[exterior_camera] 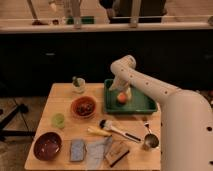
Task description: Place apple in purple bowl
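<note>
The apple (121,97), small and orange-red, lies in the green tray (145,107) at the back right of the wooden table. My gripper (123,91) hangs from the white arm directly over the apple, touching it or just above it. The purple bowl (48,146) stands at the table's front left corner, far from the gripper, and nothing shows inside it.
An orange bowl (83,106) holding dark fruits stands left of the tray. A glass with greens (78,85), a green cup (58,120), a brush (114,128), a metal cup (150,141), a blue sponge (77,149) and a cloth (98,149) lie around the table.
</note>
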Available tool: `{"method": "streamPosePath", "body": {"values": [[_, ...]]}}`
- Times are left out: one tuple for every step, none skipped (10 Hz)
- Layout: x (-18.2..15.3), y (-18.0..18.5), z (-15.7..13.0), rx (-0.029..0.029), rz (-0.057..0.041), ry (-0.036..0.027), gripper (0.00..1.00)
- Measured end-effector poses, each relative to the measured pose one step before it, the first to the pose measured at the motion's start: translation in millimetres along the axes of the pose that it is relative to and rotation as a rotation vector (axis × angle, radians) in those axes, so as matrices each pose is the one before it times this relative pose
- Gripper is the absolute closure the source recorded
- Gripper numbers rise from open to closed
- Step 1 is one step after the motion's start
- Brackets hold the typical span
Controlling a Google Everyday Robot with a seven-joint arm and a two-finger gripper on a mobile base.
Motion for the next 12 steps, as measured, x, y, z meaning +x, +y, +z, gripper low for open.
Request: {"method": "streamPosePath", "body": {"values": [[1.44, 0.08, 5.79, -0.00215, 0.00997, -0.02079, 0.20], [1.45, 2.04, 7.57, -0.00871, 0.01139, -0.02393, 0.20], [1.77, 2.39, 6.35, -0.00802, 0.01037, -0.01641, 0.20], [0.20, 2.83, 6.20, -0.01595, 0.00666, -0.01587, 0.20], [0.03, 0.28, 5.27, -0.01125, 0.00476, -0.01311, 0.20], [-0.50, 0.45, 2.19, -0.00811, 0.00112, -0.00745, 0.20], [0.09, -0.13, 1.46, -0.00473, 0.00031, -0.00362, 0.20], [-0.51, 0.01, 1.82, -0.00574, 0.00061, -0.00746, 0.20], [0.19, 0.34, 0.60, -0.00212, 0.00102, -0.00314, 0.20], [0.38, 0.74, 0.38, -0.00159, 0.00173, -0.00189, 0.20], [0.38, 1.02, 0.22, -0.00120, 0.00241, -0.00236, 0.20], [0.22, 0.52, 0.17, -0.00001, 0.00197, -0.00196, 0.20]]}}
